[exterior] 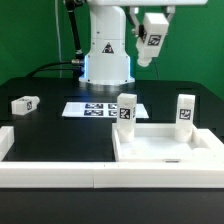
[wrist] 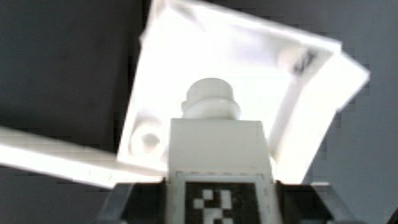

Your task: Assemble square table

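The square table top (exterior: 165,153) is a white tray with a raised rim, lying at the exterior view's right front. Two white tagged legs stand upright on it, one at its far left corner (exterior: 127,110) and one at its far right corner (exterior: 184,111). My gripper (exterior: 150,34) is high above the table, at the exterior view's upper right, shut on a third leg (exterior: 151,45). In the wrist view that leg (wrist: 217,140) sits between the fingers (wrist: 143,200), its rounded tip pointing at the table top (wrist: 267,55) below. A fourth leg (exterior: 25,104) lies at the left.
The marker board (exterior: 98,108) lies in front of the robot base (exterior: 107,55). Long white border rails (exterior: 50,165) run along the front and left edges; one also shows in the wrist view (wrist: 54,150).
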Motion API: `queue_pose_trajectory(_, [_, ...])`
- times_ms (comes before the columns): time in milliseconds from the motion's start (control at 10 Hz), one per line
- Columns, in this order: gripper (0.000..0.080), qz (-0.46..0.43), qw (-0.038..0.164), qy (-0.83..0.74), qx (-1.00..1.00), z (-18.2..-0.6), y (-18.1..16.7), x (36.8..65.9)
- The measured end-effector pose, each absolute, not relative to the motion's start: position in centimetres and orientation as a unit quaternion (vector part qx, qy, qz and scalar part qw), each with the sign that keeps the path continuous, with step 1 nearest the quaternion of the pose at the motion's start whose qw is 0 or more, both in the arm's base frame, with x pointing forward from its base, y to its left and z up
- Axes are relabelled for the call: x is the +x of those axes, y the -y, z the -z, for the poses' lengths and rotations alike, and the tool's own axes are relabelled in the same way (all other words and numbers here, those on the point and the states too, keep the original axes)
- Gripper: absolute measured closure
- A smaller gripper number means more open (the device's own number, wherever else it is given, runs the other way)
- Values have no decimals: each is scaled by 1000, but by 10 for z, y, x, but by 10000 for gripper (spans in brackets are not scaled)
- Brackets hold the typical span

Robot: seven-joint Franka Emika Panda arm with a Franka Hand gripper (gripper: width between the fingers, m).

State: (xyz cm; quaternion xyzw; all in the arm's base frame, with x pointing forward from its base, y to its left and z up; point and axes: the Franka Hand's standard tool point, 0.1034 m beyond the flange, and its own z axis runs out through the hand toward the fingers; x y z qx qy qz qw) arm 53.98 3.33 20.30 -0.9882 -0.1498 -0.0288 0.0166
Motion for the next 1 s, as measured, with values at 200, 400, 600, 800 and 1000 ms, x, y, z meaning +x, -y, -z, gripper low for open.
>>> queue_pose_trajectory(200, [514,103,13,151,-983,-202,-28,542])
queue_pose_trajectory(400, [514,161,7,156,-975,-202,-22,547])
queue_pose_trajectory(600, [514,210,2,134,-969,-187,-39,551])
queue_pose_trajectory(800, [514,237,0,114,-965,-176,-67,578])
queue_pose_trajectory(1000, [514,226,24,86,-970,-183,-85,600])
